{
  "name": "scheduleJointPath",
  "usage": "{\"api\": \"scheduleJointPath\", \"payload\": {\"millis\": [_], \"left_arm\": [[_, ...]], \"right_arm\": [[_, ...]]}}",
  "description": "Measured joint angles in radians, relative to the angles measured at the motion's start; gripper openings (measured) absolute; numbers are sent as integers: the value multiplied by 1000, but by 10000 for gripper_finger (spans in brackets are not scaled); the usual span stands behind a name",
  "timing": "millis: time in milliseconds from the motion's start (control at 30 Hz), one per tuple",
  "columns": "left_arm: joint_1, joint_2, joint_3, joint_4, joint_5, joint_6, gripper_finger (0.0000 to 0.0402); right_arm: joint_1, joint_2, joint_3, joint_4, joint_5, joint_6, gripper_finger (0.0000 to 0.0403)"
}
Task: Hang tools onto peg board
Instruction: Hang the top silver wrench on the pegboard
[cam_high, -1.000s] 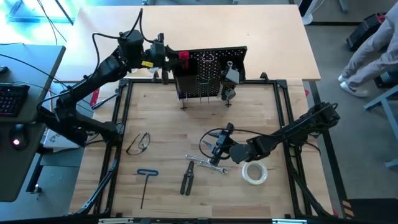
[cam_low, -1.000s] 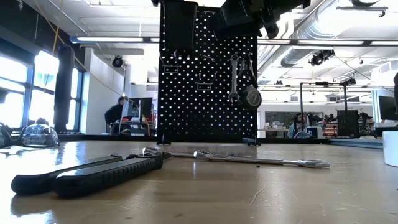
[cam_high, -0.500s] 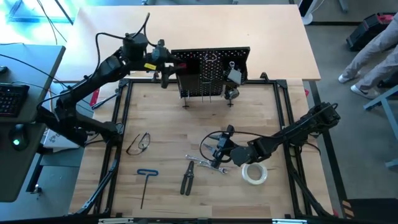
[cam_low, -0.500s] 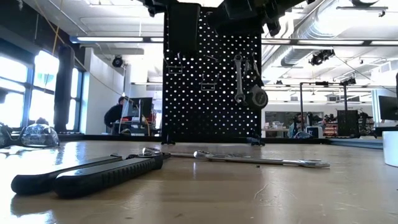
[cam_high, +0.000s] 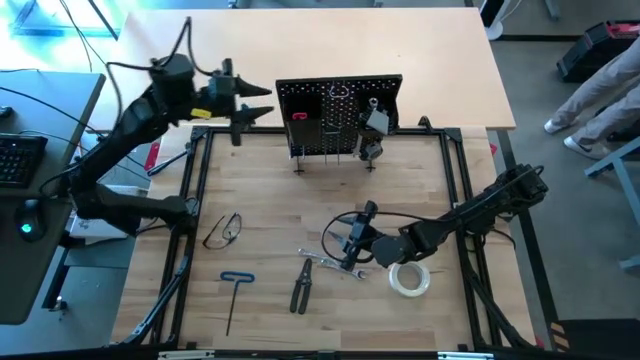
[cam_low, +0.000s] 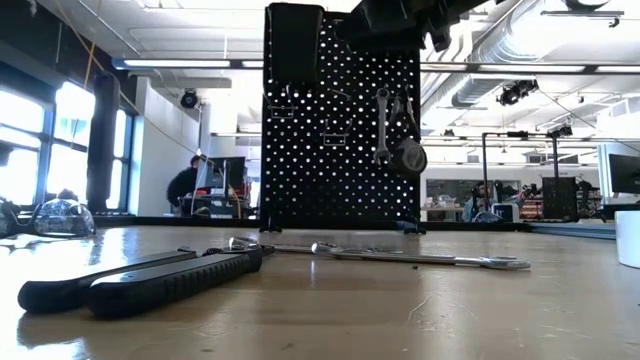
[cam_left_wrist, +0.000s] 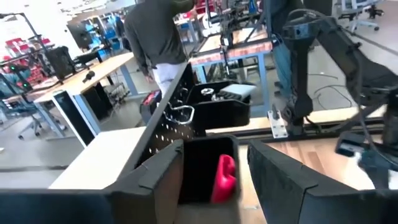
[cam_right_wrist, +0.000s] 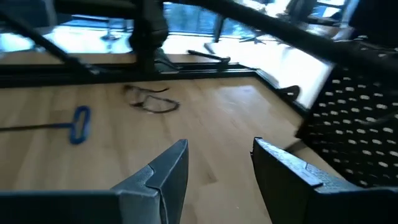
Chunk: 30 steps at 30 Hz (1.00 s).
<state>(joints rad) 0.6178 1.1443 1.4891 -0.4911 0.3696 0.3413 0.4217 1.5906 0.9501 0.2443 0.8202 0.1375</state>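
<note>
My left gripper has backed off the peg board, jaws parted, red-handled tool binned.
Right gripper empty, open; I'd approach the wrench squarely.

You see a person in light grey trousers beside the table, perhaps a dark keyboard at left.

The wooden table carries the peg board far; glasses, hex key, pliers, wrench and tape roll near.
</note>
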Motion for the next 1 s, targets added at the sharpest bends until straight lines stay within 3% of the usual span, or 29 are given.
{"api": "scheduleJointPath", "payload": {"millis": [233,533,800,1000], "left_arm": [[-25,-105,0,-199,1,13,172],[-91,-216,-106,-408,2,-30,172],[-192,-332,-347,-417,3,-108,172],[-274,-412,-623,-244,4,-216,172]], "right_arm": [[-5,0,0,-6,-225,-19,172],[-8,1,0,-106,-358,49,172],[5,1,0,-205,-423,142,172],[11,40,0,-211,-425,161,172]]}}
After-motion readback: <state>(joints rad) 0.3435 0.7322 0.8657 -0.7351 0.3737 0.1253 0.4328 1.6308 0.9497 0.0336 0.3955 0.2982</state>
